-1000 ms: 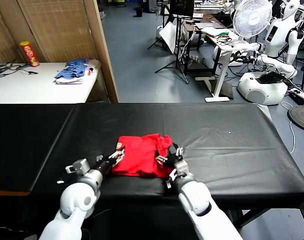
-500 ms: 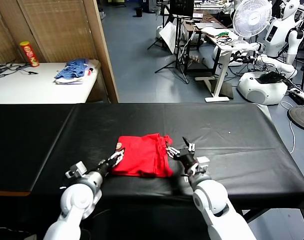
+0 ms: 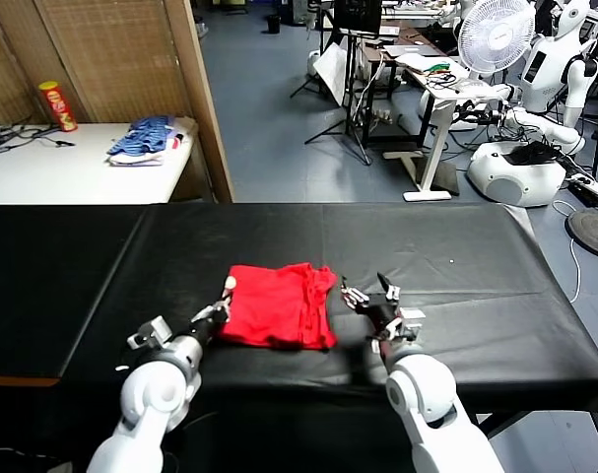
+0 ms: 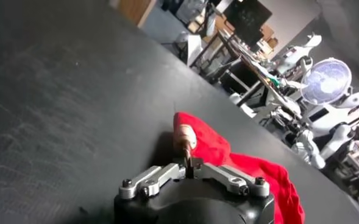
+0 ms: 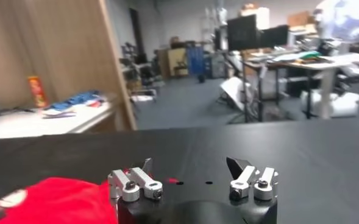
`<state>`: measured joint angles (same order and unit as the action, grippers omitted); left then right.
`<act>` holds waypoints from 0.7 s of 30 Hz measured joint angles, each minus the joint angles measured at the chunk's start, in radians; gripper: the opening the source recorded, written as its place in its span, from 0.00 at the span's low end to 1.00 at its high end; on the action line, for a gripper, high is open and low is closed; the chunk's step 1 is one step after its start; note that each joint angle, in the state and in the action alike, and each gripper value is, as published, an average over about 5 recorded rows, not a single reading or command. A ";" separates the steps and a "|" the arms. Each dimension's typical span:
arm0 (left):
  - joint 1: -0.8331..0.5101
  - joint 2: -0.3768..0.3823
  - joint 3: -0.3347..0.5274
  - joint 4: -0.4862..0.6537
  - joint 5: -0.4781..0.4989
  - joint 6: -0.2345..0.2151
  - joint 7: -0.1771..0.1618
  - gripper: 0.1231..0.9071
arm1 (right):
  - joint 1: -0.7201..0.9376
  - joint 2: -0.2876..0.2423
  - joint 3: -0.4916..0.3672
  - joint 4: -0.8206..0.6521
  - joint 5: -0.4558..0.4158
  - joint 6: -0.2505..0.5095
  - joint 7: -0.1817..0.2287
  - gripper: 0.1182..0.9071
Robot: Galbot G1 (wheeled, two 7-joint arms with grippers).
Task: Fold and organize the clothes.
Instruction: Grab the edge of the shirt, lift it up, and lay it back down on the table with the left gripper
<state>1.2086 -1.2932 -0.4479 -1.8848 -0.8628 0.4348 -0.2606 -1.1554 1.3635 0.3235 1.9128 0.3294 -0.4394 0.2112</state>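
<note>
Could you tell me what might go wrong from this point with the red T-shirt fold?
The left gripper is shut on only the near-left edge of the red T-shirt; a thin pinch may slip when lifted, or grab just one layer. The right gripper stands open beside the shirt, off the cloth on the black table, so a one-sided pull could drag or skew the folded stack.

The black table [image 3: 456,246] lay bare along its far half and out to both side edges, so approach from those sides was unobstructed. The folded red T-shirt [image 3: 277,304] occupied the near centre. The left gripper [image 3: 217,312], closed on the shirt's left edge, blocked access there. The right gripper [image 3: 372,300] stood just beside the shirt's right edge, jaws apart, narrowing that passage. The near edge was taken up by both arms.
</note>
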 joint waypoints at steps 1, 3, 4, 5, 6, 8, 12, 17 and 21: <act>-0.001 0.005 0.000 -0.004 0.043 -0.001 -0.001 0.03 | -0.004 0.000 0.009 0.004 -0.005 -0.009 0.005 0.86; -0.003 0.022 -0.004 -0.010 0.144 0.000 -0.003 0.03 | -0.014 -0.001 0.029 0.013 -0.010 -0.023 0.012 0.86; -0.004 0.033 -0.009 -0.012 0.195 0.001 -0.002 0.03 | -0.019 -0.002 0.039 0.018 -0.010 -0.027 0.014 0.86; -0.004 0.047 -0.015 -0.014 0.244 0.002 0.000 0.03 | -0.024 -0.003 0.049 0.022 -0.011 -0.031 0.015 0.86; -0.003 0.064 -0.021 -0.015 0.291 0.002 0.005 0.03 | -0.028 -0.004 0.057 0.025 -0.011 -0.033 0.016 0.86; -0.001 0.105 -0.034 -0.018 0.371 0.002 0.021 0.03 | -0.035 -0.005 0.070 0.031 -0.012 -0.036 0.017 0.86; 0.003 0.212 -0.068 -0.015 0.498 -0.006 0.063 0.03 | -0.040 -0.005 0.081 0.036 -0.003 -0.043 0.016 0.86; 0.008 0.359 -0.131 -0.007 0.642 -0.033 0.102 0.03 | -0.039 -0.001 0.081 0.036 0.012 -0.049 0.015 0.86; 0.025 0.451 -0.170 -0.032 0.767 -0.046 0.122 0.03 | -0.038 0.003 0.079 0.031 0.010 -0.049 0.014 0.86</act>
<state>1.2338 -0.8419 -0.6177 -1.9164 -0.0954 0.3887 -0.1389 -1.1933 1.3669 0.4025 1.9434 0.3398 -0.4882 0.2256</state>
